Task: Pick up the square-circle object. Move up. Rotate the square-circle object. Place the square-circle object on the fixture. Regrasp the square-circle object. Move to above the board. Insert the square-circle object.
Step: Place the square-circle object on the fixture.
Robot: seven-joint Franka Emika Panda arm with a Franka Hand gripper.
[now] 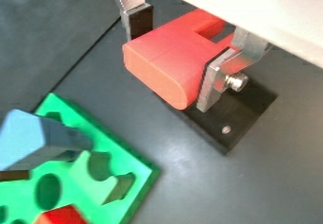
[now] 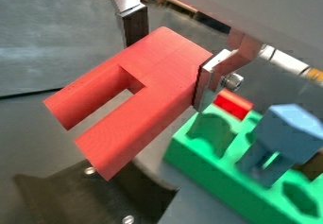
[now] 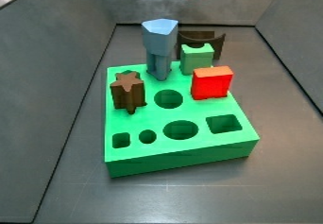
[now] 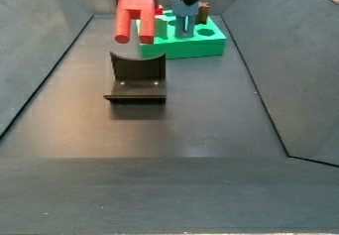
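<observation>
My gripper [image 1: 177, 58] is shut on the square-circle object [image 1: 171, 62], a salmon-red block with a slot cut in one end; it also shows in a wrist view [image 2: 127, 100]. One finger [image 1: 136, 20] presses one side and the other finger [image 1: 217, 78] the opposite side. In a side view the piece [image 4: 133, 16] hangs in the air just above the fixture [image 4: 137, 80], whose dark base plate [image 1: 233, 124] lies under the gripper. The green board [image 3: 177, 138] stands beyond the fixture [image 4: 199, 46] and shows in both wrist views [image 1: 94, 166] [image 2: 209, 162].
On the board stand a blue hexagonal peg [image 3: 159, 43], a bright red cube [image 3: 212, 81], a dark brown star peg [image 3: 127, 89] and a green peg [image 3: 195, 56]. Grey walls [image 4: 47, 70] enclose the dark floor on both sides.
</observation>
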